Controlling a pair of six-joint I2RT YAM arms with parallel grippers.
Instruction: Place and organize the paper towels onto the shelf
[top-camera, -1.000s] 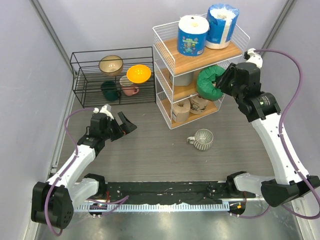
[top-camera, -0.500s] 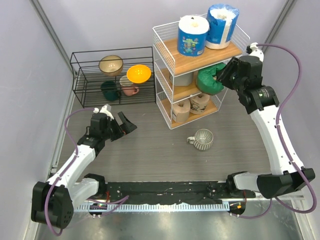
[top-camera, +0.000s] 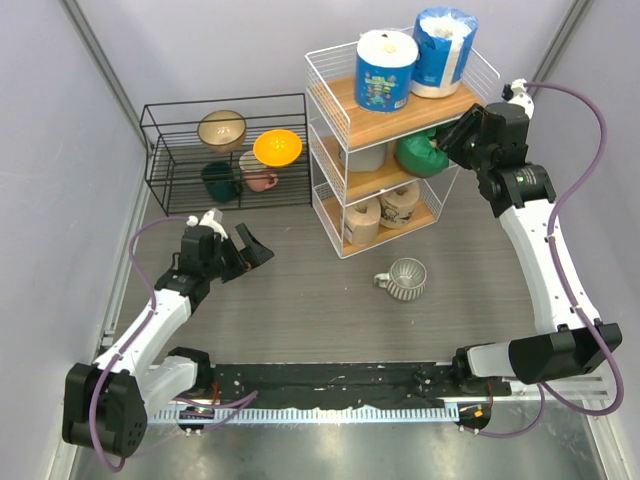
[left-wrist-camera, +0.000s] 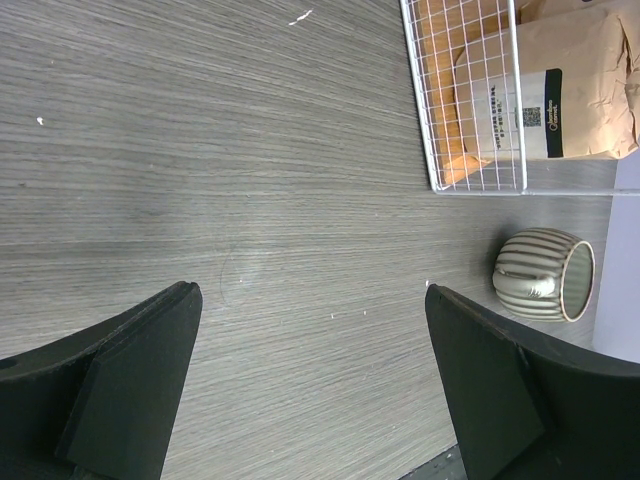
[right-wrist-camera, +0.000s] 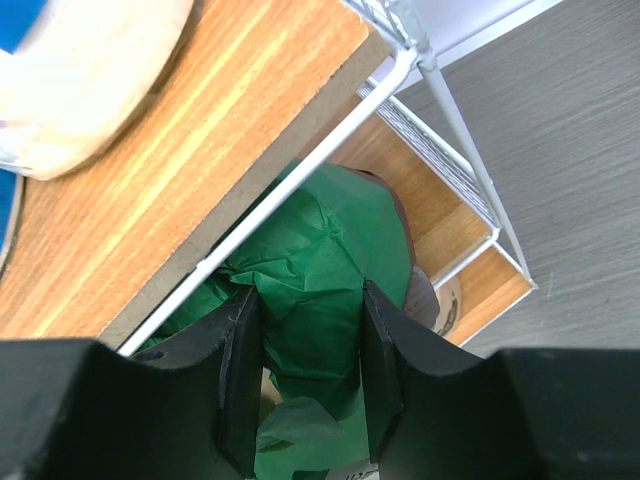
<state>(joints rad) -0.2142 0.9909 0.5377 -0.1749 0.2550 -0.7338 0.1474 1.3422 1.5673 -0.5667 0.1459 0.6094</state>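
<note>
Crinkly green roll (right-wrist-camera: 320, 260) btwn right fingers (right-wrist-camera: 240, 380)

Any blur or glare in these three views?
Top external: sharp, evenly lit, glare on the metal strip at the near edge. Left wrist: table grain and mug crisp. Right wrist: green roll in focus, the close blue-wrapped roll looks soft.

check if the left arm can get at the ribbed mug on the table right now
Probably yes. The left gripper is open and empty, and only bare table lies between it and the ribbed mug, though it looks a long stretch.
</note>
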